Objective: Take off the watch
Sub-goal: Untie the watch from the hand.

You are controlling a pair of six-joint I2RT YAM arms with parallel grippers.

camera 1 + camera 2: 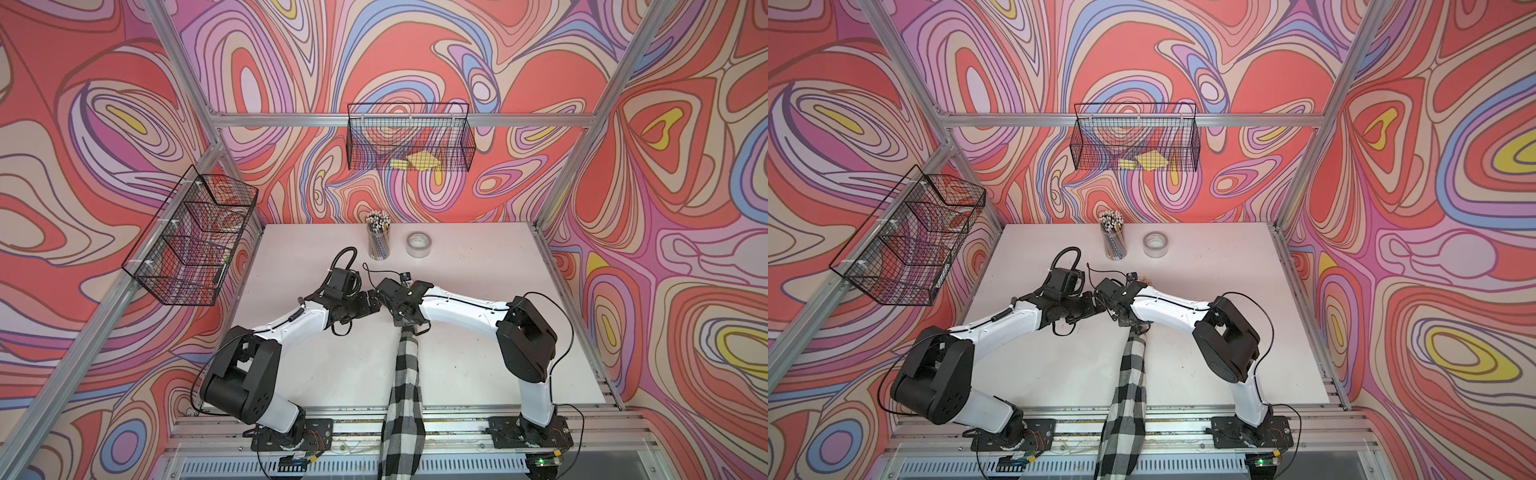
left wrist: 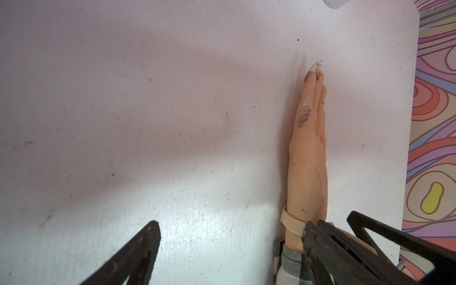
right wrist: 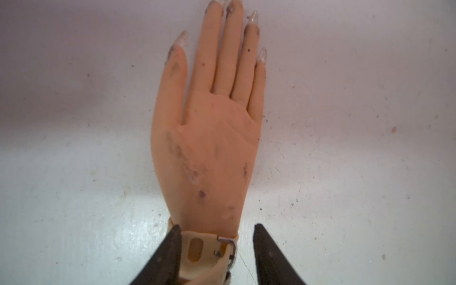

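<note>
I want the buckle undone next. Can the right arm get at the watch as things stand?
Probably yes. The right gripper straddles the watch on the mannequin hand, at its wrist, with the jaws either side of it and the buckle uncovered. Nothing lies between.

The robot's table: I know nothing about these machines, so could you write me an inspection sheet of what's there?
Surface: white table, speckled and scuffed.
Job's things: watch buckled on the wrist of the mannequin hand, which lies flat; checked sleeve in front of it.
Clutter: pencil cup and tape roll near the far edge.
Claws: left claw open near the wrist; right claw open, straddling the watch strap.
Cables: black leads loop off both arms.
Surroundings: swirl-patterned walls; side basket; back basket holding yellow pieces.
</note>
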